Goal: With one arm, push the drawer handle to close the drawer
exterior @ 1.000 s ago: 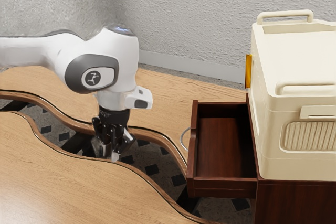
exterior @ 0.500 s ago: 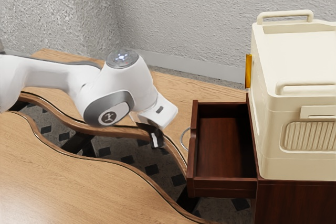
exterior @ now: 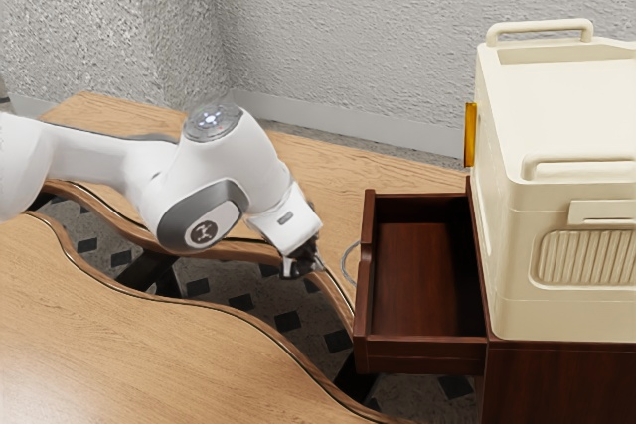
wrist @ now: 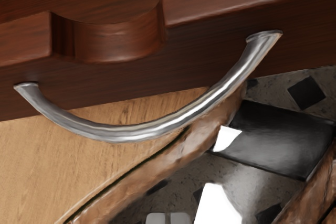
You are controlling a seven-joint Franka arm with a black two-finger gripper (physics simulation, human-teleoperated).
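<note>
1. One gripper (exterior: 305, 266), black, on the tilted hand; fingers (wrist: 156, 217) closed – pads side by side w/ a thin line btwn them, seen in the wrist view.
2. Handle (wrist: 135, 132): curved silver metal bar, bowed out toward the fingers, both ends fixed to the drawer front. It's just beyond the fingertips, near but apart, on their exterior view's right.
3. Drawer (exterior: 422, 285): dark reddish-brown wood, pulled out – still open. Its front faces the fingers, handle btwn the two. Front's top edge has a rounded notch (wrist: 115, 40), also facing the fingers.
4. Cabinet (exterior: 556, 384): same dark wood, behind the drawer as seen from the fingers, so farther off than the handle.
5. Cream box (exterior: 576, 126) w/ raised rails on top & a ribbed panel, on top of the cabinet, well apart from the fingers. Yellow piece (exterior: 470, 134) by its side, nearer the fingers than most of the box.
6. Table (exterior: 99, 345), light wood w/ wavy dark-lined edges. Fingers show against the curved gap in it; patterned floor (exterior: 238, 302) w/ dark diamonds shows below, plus a black slab (wrist: 278, 140) past the fingertips.
</note>
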